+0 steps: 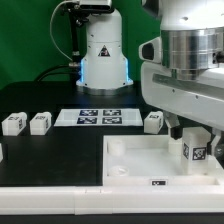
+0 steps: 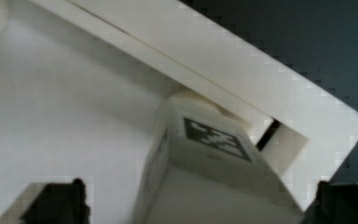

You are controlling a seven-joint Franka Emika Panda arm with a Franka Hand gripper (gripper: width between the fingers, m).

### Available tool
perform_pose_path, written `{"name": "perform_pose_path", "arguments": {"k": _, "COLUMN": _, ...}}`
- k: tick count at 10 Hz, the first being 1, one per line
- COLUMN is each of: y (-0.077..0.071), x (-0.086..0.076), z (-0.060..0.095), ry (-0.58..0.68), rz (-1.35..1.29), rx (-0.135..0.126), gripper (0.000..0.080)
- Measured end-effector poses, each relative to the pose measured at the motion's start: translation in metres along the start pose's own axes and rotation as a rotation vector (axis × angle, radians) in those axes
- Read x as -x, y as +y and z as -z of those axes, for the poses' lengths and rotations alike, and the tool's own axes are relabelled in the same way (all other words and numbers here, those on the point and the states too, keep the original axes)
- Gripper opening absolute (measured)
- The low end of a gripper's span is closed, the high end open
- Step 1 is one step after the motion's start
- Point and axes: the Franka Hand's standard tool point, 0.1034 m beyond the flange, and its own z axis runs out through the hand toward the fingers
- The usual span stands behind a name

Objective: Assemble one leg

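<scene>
Five legs show in the exterior view. One leg (image 1: 194,150) stands upright in the tabletop (image 1: 135,160) at its 3 o'clock corner, between the fingers of the gripper (image 1: 192,140). The wrist view shows this leg (image 2: 211,150) against the rim, the black fingertips (image 2: 51,200) spread either side, clear of it. Three spare legs (image 1: 40,122) lie at 10 to 12 o'clock near the marker board (image 1: 98,117)

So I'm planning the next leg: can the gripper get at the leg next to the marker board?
Probably yes: that leg stands alone with nothing over it, but the gripper is open around another leg at the tabletop.
</scene>
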Motion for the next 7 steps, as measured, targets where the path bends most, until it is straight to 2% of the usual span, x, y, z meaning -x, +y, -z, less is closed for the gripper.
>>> {"name": "perform_pose_path", "arguments": {"k": 2, "y": -0.0033, "x": -0.0005, "z": 0.0023, "ry": 0.009, "rz": 0.337, "rx": -0.001, "gripper": 0.0648}}
{"name": "perform_pose_path", "arguments": {"k": 6, "y": -0.0039, "x": 0.0012, "z": 0.0017, "ry": 0.011, "rz": 0.736, "rx": 0.007, "gripper": 0.0648}}
{"name": "perform_pose_path", "arguments": {"k": 7, "y": -0.0037, "x": 0.0012, "z": 0.0013, "ry": 0.011, "rz": 0.736, "rx": 0.007, "gripper": 0.0522}}
